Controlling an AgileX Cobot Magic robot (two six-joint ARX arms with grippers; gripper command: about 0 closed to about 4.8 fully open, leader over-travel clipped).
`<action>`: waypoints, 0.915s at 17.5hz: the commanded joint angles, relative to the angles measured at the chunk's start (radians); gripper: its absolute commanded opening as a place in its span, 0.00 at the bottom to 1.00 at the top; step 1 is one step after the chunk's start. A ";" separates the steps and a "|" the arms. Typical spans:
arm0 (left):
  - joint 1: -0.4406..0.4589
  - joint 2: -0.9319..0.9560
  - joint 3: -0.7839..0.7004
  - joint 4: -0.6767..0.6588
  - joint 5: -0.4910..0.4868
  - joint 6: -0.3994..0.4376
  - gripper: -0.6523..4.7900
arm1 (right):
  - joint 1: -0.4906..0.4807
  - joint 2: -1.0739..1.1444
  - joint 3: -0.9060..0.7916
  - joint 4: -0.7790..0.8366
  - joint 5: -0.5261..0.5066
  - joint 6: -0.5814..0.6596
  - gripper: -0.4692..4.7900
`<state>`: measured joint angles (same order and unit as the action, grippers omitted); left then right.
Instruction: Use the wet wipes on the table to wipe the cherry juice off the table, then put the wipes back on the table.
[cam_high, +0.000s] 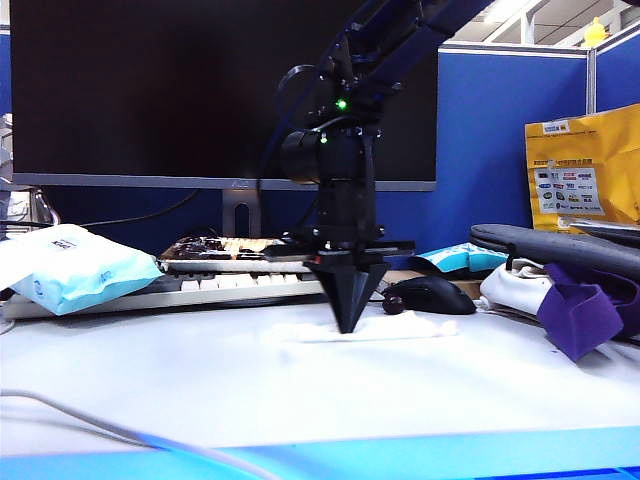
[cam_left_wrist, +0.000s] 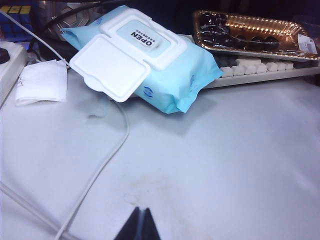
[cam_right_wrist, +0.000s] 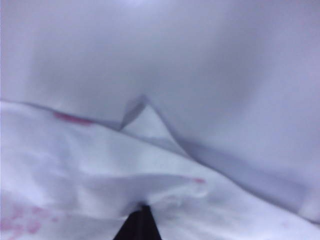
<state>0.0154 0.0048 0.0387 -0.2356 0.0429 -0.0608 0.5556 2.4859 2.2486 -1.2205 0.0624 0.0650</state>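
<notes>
- Right gripper (cam_high: 349, 325) points straight down in the middle of the table (cam_high: 300, 400), its jaws pinched together on the wet wipes (cam_high: 400, 328) — the tip presses the sheet flat so it can drag as a pad.
- Close up, the wet wipes (cam_right_wrist: 100, 170) bunch around the black tips, pink stains showing on the folds — juice lifted, I'd judge.
- No cherry juice visible on the bare surface beyond the sheet; the wiping looks well along.
- One cherry (cam_high: 393, 303) sits just behind the sheet, beside the mouse (cam_high: 432, 294).
- Left gripper (cam_left_wrist: 141, 225) hangs low over bare table, jaws together, empty, well short of the blue packet (cam_left_wrist: 150, 60) — parked clear.
</notes>
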 joint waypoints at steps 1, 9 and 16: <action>0.000 -0.003 -0.006 -0.011 0.003 0.000 0.11 | -0.045 0.055 -0.027 0.114 0.193 0.011 0.09; 0.000 -0.003 -0.006 -0.010 0.003 0.000 0.11 | -0.064 0.054 -0.022 0.339 -0.232 0.028 0.09; 0.000 -0.003 -0.006 -0.011 0.003 0.000 0.11 | -0.061 0.055 -0.022 0.357 -0.225 0.069 0.09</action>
<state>0.0154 0.0048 0.0387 -0.2356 0.0429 -0.0608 0.4999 2.5259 2.2372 -0.7959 -0.3332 0.1284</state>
